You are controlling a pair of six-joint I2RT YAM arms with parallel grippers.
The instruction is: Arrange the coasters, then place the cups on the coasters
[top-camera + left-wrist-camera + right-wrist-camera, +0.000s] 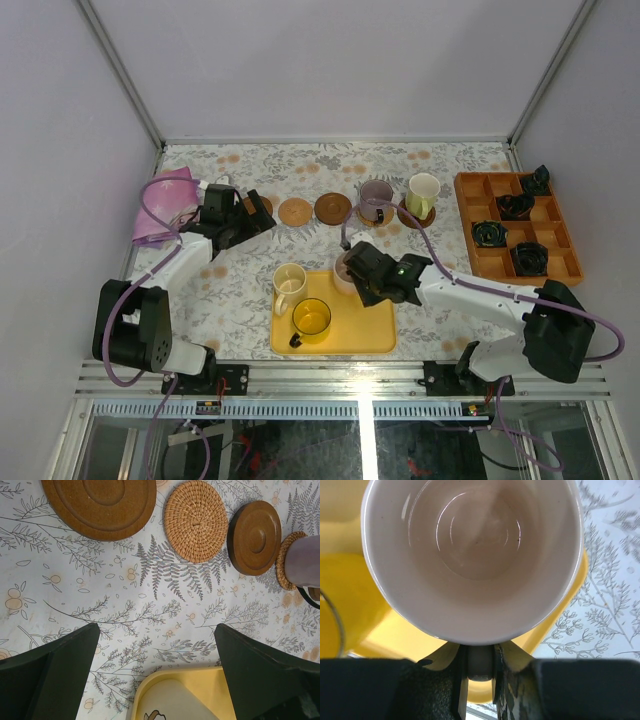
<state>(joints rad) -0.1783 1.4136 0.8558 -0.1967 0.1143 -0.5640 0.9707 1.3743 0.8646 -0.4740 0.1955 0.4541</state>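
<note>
So the top camera gives the whole layout: floral bench (450,165), a yellow tray (350,335) near centre and an orange divided tray (478,190) over on the right with black objects (515,207) sitting in four of its compartments. What it doesn't show is the grip, since the right arm covers it. The right wrist view sorts that out: the right gripper (480,680) is pinched narrow on the handle (480,662) of the pink cup (470,555). The cup's open mouth sits just beyond the fingers, over the middle of the yellow tray's far edge. It's lifted off the tray. The cream cup (290,283) and the yellow cup (311,318) are in that tray, on its left side. At the far side, the grey-purple cup (376,197) and the pale greenish cup (423,190) each stand on a coaster. The left gripper (156,630) hangs wide open with nothing in it. Only its wrist view shows the coaster textures in the row just beyond it: a big dark wooden coaster (100,502), a woven coaster (196,521), a smaller dark coaster (255,536), then the woven one (285,565) under the grey-purple cup.
</note>
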